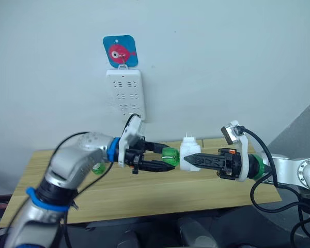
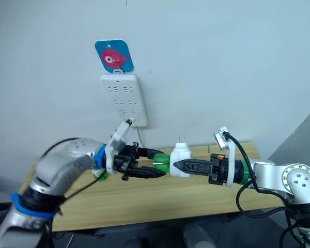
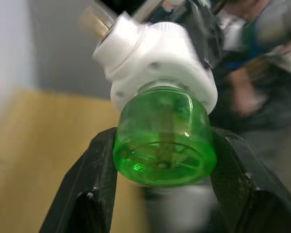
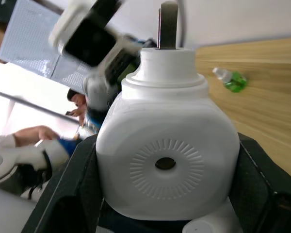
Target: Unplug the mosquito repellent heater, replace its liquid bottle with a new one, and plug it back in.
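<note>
A: Nearest, mid-frame above the table (image 1: 144, 196)?
B: The right gripper (image 1: 188, 159) has its fingers pinching the heater (image 1: 189, 153), prongs up. The left gripper (image 1: 168, 157) has its fingers pinching a green bottle (image 1: 170, 155) at the heater's side.
A: Farther back?
B: Another green bottle (image 4: 230, 80) lies on the table; a white power strip (image 1: 125, 93) hangs on the wall, upper centre
</note>
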